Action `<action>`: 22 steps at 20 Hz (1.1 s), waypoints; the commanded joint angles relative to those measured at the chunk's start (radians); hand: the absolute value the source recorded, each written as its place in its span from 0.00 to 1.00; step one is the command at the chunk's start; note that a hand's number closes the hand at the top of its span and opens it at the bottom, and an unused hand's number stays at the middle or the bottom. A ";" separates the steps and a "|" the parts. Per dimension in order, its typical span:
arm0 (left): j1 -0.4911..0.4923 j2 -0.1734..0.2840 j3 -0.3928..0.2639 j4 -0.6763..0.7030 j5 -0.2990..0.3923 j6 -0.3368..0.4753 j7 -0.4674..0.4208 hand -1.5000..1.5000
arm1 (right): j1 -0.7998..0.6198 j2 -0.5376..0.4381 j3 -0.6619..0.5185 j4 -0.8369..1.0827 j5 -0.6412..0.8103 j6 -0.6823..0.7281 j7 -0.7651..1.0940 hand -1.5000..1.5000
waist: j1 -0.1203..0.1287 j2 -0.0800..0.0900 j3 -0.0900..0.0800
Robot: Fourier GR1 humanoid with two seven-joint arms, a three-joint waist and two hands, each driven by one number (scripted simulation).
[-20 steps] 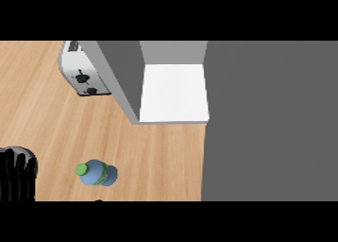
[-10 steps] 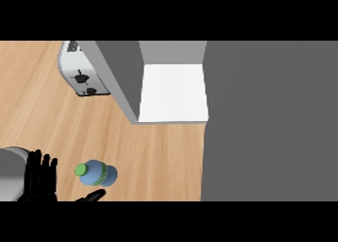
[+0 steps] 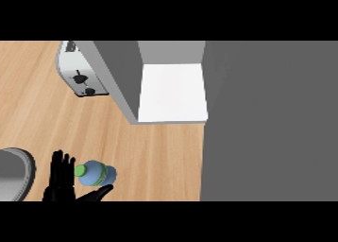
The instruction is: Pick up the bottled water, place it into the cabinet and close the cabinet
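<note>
The bottled water (image 3: 97,173) stands upright on the wooden counter (image 3: 32,118) at the lower left, seen from above as a blue body with a green cap. My left hand (image 3: 61,182) is just left of it, open. Its fingers are straight and point up the view beside the cap. The thumb (image 3: 97,193) reaches out under the bottle's near side. I cannot tell whether the hand touches the bottle. The cabinet (image 3: 172,92) is open further back, showing a white shelf floor. My right hand is not in the view.
A silver toaster (image 3: 78,75) sits at the back left, against the cabinet's grey side wall (image 3: 119,75). A dark grey surface (image 3: 276,123) fills the right side past the counter's edge. A grey, round-rimmed object is at the lower left edge.
My left hand has moved right, up to the bottle, with its thumb spreading out beneath it. The grey object was already in view. The bottle has stayed in place.
</note>
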 commanded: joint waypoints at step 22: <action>-0.319 0.068 -0.014 0.686 -0.106 -0.119 -0.535 1.00 | 0.111 -0.076 0.055 -0.091 0.068 -0.018 -0.076 0.00 | -0.016 0.004 -0.001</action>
